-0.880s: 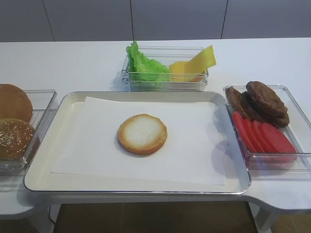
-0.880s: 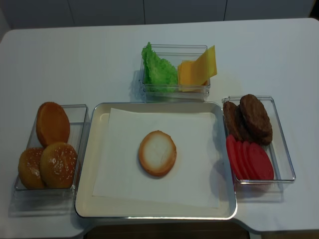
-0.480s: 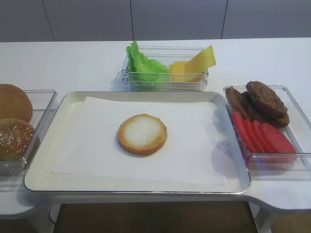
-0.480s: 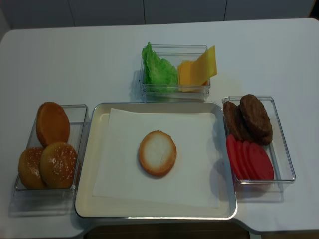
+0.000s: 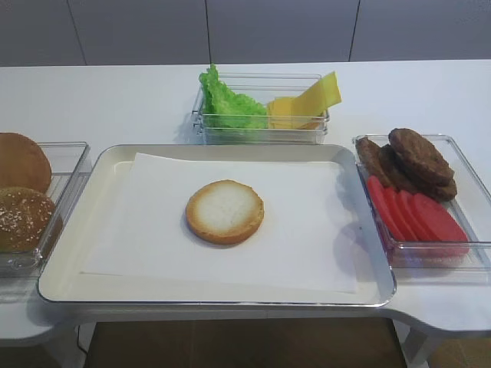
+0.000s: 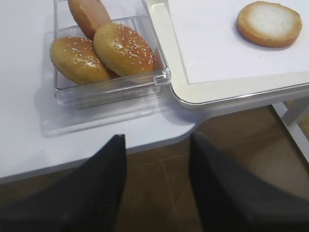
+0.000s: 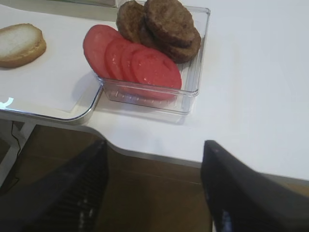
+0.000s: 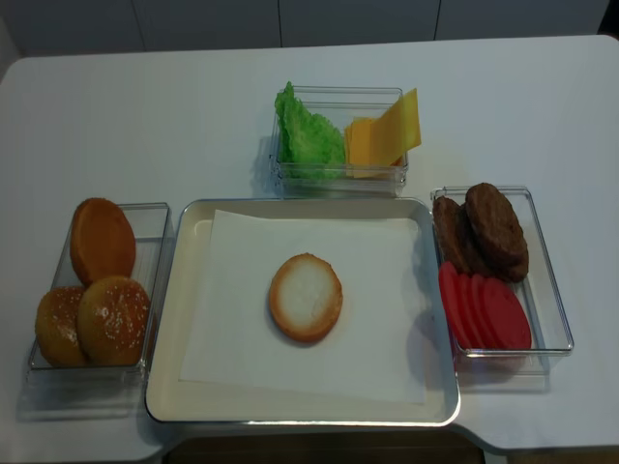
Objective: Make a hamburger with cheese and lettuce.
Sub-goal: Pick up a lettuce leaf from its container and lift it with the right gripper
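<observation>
The bun half (image 5: 225,211) (image 8: 306,297) lies cut face up on white paper in the middle of the tray (image 5: 61,261); it also shows in the left wrist view (image 6: 269,23) and the right wrist view (image 7: 19,44). Green lettuce (image 5: 226,103) (image 8: 307,135) and yellow cheese slices (image 5: 307,103) (image 8: 382,137) stand in a clear box behind the tray. My left gripper (image 6: 157,186) and right gripper (image 7: 154,191) are both open and empty, just in front of the table's front edge. Neither gripper shows in the exterior views.
A clear box at the left holds sesame buns (image 5: 23,215) (image 6: 104,50). A clear box at the right holds dark patties (image 5: 410,161) (image 7: 161,26) and red tomato slices (image 5: 418,215) (image 7: 133,63). The white table's front edge (image 7: 159,157) lies just ahead of both grippers.
</observation>
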